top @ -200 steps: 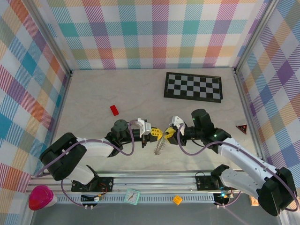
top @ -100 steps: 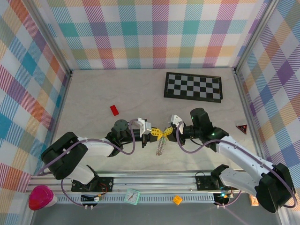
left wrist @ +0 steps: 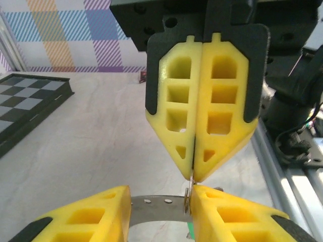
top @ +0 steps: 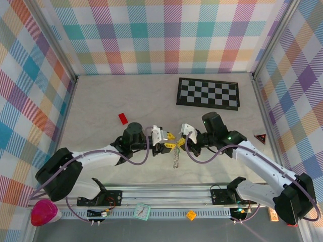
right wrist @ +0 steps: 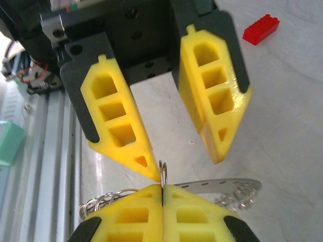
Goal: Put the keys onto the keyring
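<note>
In the top view my two grippers meet tip to tip above the table, the left gripper (top: 167, 143) facing the right gripper (top: 180, 143). The silvery keyring (top: 175, 159) dangles below them. The right wrist view has the right gripper (right wrist: 162, 187) shut on a thin double wire loop of the keyring (right wrist: 162, 171). The left gripper (right wrist: 185, 169) stands open around that loop. In the left wrist view the left gripper (left wrist: 160, 195) is open, and the loop (left wrist: 187, 200) rests against its right finger (left wrist: 237, 217). A green sliver (left wrist: 190, 230) under the loop may be a key.
A flat metal strip (right wrist: 222, 184) and chain loops (right wrist: 101, 201) hang by the shut fingers. A red block (top: 123, 118) lies to the back left and a checkerboard (top: 208, 93) at the back right. A red triangle (top: 260, 138) sits at the right wall. The metal rail (top: 166, 194) runs along the front.
The left gripper has opened, its fingers now apart around the loop. The right gripper closed on the loop and stays shut. Both grippers stayed almost in place.
</note>
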